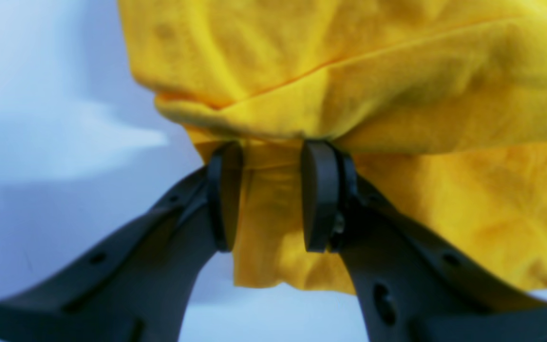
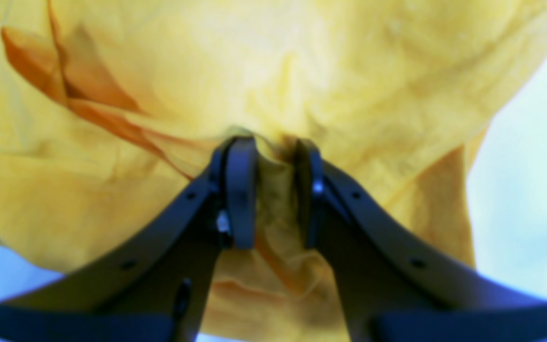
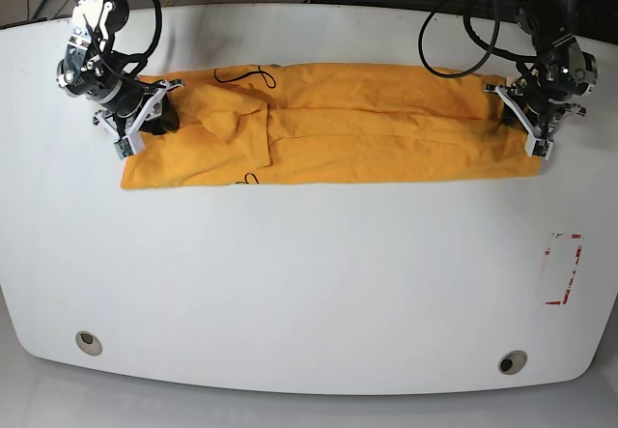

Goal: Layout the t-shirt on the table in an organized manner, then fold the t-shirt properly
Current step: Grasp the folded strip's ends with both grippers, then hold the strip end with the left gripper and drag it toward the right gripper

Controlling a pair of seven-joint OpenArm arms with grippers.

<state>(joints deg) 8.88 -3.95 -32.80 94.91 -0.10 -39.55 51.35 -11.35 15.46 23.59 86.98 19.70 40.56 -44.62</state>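
I have the t-shirt [image 3: 319, 124] lying as a long folded band across the far half of the table [image 3: 309, 283], so I judge the lengthwise fold made and the crosswise fold in hand. My left pincer [image 1: 271, 194] is clamped narrow on a bunch of cloth at the band's right end, and my right pincer [image 2: 276, 192] likewise grips a wad at the left end. Next, I reckon, I must lift one end and carry it over to the other, edges matched and cloth taut.

bright even light; both wrist views blurred, overexposed.
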